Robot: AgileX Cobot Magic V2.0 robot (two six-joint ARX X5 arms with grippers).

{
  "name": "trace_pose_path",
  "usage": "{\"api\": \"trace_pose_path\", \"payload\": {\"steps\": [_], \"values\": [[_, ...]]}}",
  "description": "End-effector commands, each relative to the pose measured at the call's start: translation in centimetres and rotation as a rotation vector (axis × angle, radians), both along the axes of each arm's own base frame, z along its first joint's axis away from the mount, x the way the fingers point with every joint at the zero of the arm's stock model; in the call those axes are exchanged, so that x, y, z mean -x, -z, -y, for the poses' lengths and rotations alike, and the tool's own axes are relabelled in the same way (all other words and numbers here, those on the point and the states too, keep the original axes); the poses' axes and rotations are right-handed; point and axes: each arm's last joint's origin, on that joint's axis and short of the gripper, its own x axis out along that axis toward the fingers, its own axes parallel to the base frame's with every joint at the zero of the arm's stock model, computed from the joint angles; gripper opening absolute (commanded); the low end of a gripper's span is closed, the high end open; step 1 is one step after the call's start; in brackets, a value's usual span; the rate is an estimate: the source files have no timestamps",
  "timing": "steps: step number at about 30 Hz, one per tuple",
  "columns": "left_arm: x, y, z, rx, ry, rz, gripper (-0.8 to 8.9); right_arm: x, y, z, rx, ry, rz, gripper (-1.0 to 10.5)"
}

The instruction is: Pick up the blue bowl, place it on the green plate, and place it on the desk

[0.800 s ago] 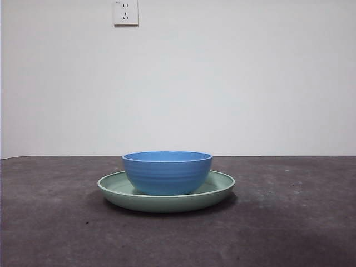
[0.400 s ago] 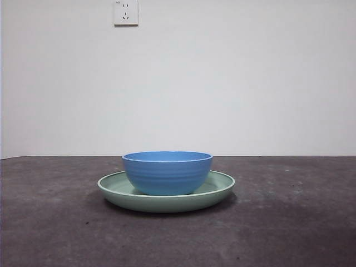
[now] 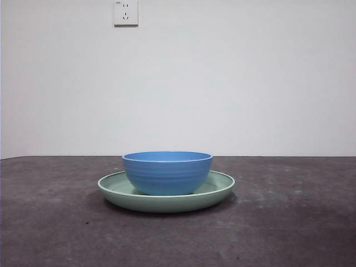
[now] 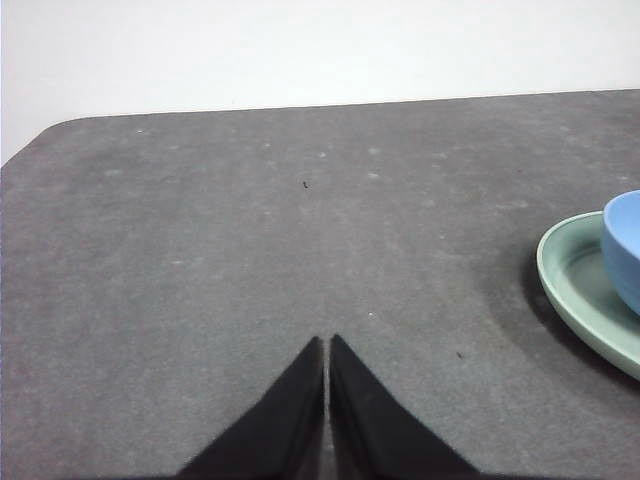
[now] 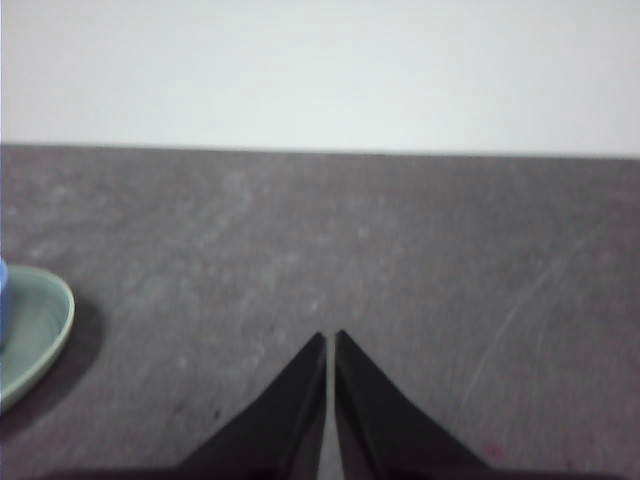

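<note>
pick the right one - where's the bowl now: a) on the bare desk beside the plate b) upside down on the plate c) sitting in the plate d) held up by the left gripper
c: in the front view the bowl stands upright inside the plate, whose rim rings it; both wrist views show the left gripper and right gripper shut, holding nothing, over bare desk to either side.

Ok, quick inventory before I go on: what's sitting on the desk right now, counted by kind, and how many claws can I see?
Bowls: 1, the blue bowl, sitting in the green plate.
Plates: 1, the green plate, on the desk.
Claws: 2, left claw and right claw, both shut and empty, apart from the dishes.
Total: 4.
</note>
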Motion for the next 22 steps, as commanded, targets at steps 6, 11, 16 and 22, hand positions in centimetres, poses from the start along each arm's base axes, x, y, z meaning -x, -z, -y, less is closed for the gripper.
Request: {"api": "trace_pose_path", "payload": {"steps": [6,11,16,22], "values": [[-0.08,0.76,-0.01,0.000,-0.002,-0.027,0.08,0.08,1.06,0.07,-0.012,0.023,-0.099,0.1],[-0.08,0.76,-0.01,0.000,-0.002,-0.027,0.08,0.05,0.88,0.09,-0.022,0.031,-0.082,0.1],[-0.08,0.76,-0.01,0.000,-0.002,-0.027,0.08,0.05,0.80,0.09,-0.023,0.031,-0.076,0.1],[-0.08,0.76,-0.01,0.000,-0.002,-0.027,0.08,0.05,0.80,0.09,-0.023,0.031,-0.076,0.1]]}}
